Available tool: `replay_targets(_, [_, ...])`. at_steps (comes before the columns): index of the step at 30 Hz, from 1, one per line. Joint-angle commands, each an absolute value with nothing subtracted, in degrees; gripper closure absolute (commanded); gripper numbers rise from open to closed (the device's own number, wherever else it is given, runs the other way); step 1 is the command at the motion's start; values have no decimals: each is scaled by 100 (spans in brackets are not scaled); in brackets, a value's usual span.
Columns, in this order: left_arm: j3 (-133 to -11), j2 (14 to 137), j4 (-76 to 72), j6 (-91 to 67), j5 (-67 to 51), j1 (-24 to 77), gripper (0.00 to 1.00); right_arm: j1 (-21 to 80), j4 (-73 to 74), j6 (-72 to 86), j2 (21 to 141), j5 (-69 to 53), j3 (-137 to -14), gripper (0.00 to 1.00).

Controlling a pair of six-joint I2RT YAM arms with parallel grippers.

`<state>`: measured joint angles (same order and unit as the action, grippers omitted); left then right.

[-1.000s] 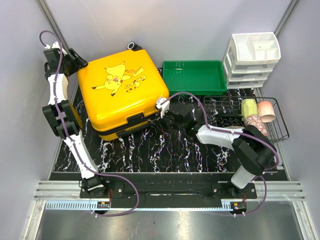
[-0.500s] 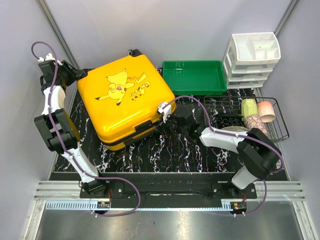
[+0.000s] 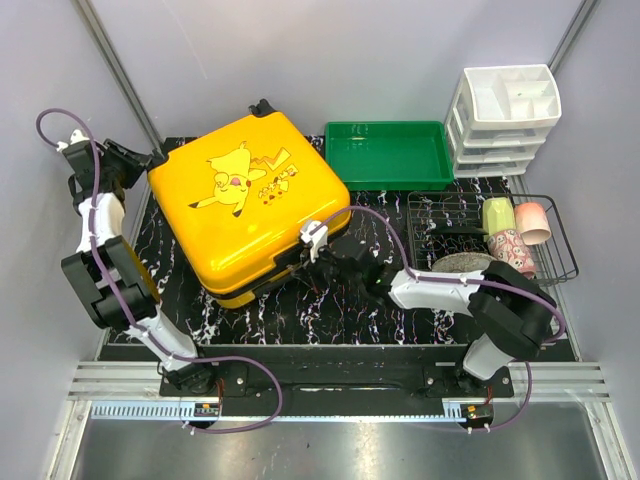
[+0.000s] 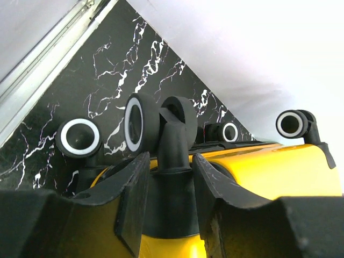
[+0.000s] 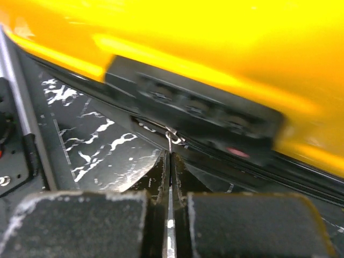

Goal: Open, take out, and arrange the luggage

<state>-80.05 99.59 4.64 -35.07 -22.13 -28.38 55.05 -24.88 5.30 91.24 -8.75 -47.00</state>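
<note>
Right hand (image 5: pixel 170 161) is clenched on the zipper pull (image 5: pixel 171 138); the thin metal tab runs straight down between the fingertips in the wrist view. It sits on the near side of the green tray (image 3: pixel 388 152), down-left of the tray's front-left corner, just by the black handle (image 5: pixel 199 110) on the luggage (image 3: pixel 250 200).

Luggage is closed and lying flat, Pikachu side up, just left of the tray. Its right corner is close to the tray's left rim; can't tell if they touch. It sits rotated on the worktop (image 3: pixel 330 300), so no side squares with the tray.

Left hand (image 4: pixel 172 161) is well left of the tray, at the luggage's far-left corner. Its fingers (image 4: pixel 131 199) are closed around a caster strut (image 4: pixel 174 145), and the pads look pressed on both sides. Reads as a brace.

Key relation: the zipper seam (image 5: pixel 252 164) runs across in front of the right hand, not toward it. From overhead its axis is diagonal, from the corner away from the tray up to the corner nearest it. So my call is that the pull must travel sideways along that line, not straight back. Right arm is the only one on the seam; left is at the opposite corner.

Risk: the tab is thin and could slip if the pull angle leaves the seam line.
</note>
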Motion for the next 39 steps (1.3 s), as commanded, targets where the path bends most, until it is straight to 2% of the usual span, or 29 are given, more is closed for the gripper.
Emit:
replay_targets(1, [-7419,9528,1626,-3595,-2487,-2935,69,5906,-3349,694,9158,-985,-4948,100])
replay_targets(6, [-6953,8922,1748,-3560,-2531,-3199,73,5845,-3523,115,9422,-580,-5212,100])
replay_targets(15, [-6047,8078,2127,-3340,-2724,-3498,74,5169,-3665,-132,10063,-1054,-6116,100])
replay_targets(18, [-6187,7998,2302,-2876,-2918,-3524,54,5150,-3691,-158,10116,-1212,-6188,100])
replay_targets(19, [-6353,7963,2398,-2726,-2927,-3524,42,5168,-3709,-106,10108,-1291,-6153,100])
replay_targets(24, [-6495,7595,2680,-1847,-3032,-3525,22,5343,-3621,281,10055,-1389,-6135,100])
replay_targets(28, [-6312,7243,2874,-1661,-3050,-3463,21,5642,-3393,868,9897,-916,-6100,100])
replay_targets(33, [-5740,6760,2830,-1924,-3015,-3349,22,6397,-3349,914,9738,605,-6056,100])
replay_targets(39, [-5186,6293,2768,-2109,-2874,-3296,24,6776,-3252,1002,9721,870,-6249,100])
